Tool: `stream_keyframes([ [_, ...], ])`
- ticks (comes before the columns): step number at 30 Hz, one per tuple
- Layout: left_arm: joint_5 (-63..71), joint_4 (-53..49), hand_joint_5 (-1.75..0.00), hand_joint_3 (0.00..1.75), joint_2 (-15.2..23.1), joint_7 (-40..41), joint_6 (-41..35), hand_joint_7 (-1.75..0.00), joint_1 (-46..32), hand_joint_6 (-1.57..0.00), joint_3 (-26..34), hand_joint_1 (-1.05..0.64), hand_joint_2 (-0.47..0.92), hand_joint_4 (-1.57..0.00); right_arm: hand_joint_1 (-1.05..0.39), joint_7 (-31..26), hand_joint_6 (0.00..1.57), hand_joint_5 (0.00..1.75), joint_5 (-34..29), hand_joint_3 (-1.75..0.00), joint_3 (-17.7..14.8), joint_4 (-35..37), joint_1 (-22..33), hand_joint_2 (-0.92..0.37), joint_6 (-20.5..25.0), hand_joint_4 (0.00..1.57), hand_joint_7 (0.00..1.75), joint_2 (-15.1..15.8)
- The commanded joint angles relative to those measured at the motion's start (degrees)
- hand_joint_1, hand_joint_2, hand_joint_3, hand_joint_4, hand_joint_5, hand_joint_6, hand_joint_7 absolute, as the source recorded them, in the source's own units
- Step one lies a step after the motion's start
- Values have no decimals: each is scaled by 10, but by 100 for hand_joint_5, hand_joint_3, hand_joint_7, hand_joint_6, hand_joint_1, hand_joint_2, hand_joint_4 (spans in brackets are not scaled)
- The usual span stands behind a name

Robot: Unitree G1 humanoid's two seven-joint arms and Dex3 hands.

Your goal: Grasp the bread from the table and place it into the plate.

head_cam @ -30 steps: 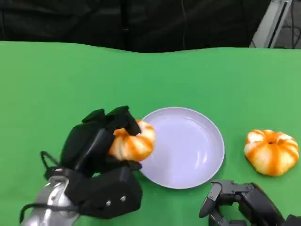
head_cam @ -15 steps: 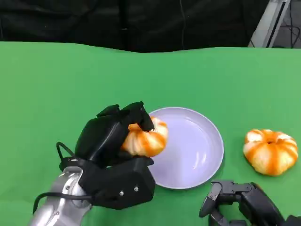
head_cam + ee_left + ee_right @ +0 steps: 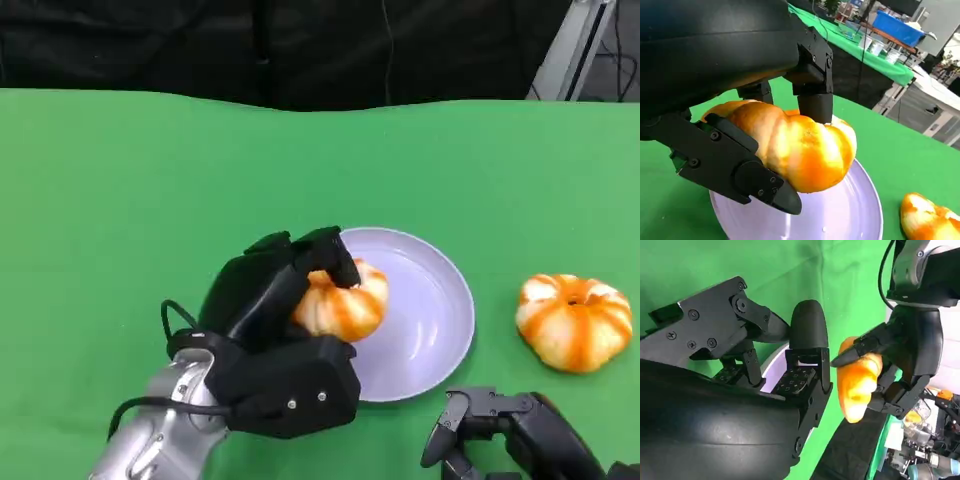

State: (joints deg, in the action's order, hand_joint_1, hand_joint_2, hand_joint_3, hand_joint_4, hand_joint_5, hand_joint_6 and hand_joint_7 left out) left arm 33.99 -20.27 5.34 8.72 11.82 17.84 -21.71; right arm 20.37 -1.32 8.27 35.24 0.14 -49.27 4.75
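My left hand (image 3: 270, 300) grips an orange-and-white round bread (image 3: 342, 302), which hangs over the left part of the light purple plate (image 3: 440, 310). In the left wrist view the fingers (image 3: 740, 170) wrap the bread (image 3: 805, 150) above the plate (image 3: 850, 215). The right wrist view shows the left hand (image 3: 910, 350) holding the bread (image 3: 857, 385). A second bread (image 3: 574, 322) lies on the green table right of the plate. My right hand (image 3: 510, 435) sits low at the near edge, below the plate and this second bread, with its fingers closed and nothing in them.
The green table (image 3: 150, 180) stretches wide to the left and back. Its far edge meets a dark backdrop (image 3: 300, 50). A metal stand (image 3: 575, 45) rises at the back right. The second bread (image 3: 927, 217) also appears in the left wrist view.
My left hand has carried the bread to the right, from the plate's left rim to over the plate. The right hand and the second bread have stayed in place.
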Motion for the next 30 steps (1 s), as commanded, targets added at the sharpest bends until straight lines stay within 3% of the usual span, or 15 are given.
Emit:
stream_keyframes([
  [1,3,-19,-175,0,-7,4,1,-175,21,-49,-10,-9,82,-66,-16,0,87,148,3,-97,-2,-3,2,-60,2,81,113,7],
  [18,3,-117,-175,0,-38,0,9,-174,94,-45,-41,-10,81,-61,-15,0,87,146,3,-99,-1,-6,2,-60,5,81,112,5],
  [24,1,-155,-173,0,-29,-3,25,-156,114,-53,-44,-14,80,-56,-15,-2,87,145,1,-99,-1,-10,4,-60,9,81,112,5],
  [25,0,-160,-146,0,-27,-4,29,-116,116,-67,-44,-17,79,-62,-15,-3,87,144,-1,-98,-1,-12,5,-60,10,80,112,5],
  [27,4,-168,-119,0,-20,-12,30,-73,122,-83,-46,-21,79,-68,-14,-6,87,144,-3,-98,-1,-13,5,-60,8,80,112,6],
  [28,6,-171,-79,0,-18,-14,29,-36,124,-91,-48,-31,81,-77,-14,-7,86,144,-4,-98,-1,-12,5,-60,5,80,112,5],
  [30,3,-182,-44,0,-13,-22,37,-11,129,-99,-50,-35,82,-90,-13,-8,86,144,-4,-98,-1,-12,5,-60,5,80,112,5],
])
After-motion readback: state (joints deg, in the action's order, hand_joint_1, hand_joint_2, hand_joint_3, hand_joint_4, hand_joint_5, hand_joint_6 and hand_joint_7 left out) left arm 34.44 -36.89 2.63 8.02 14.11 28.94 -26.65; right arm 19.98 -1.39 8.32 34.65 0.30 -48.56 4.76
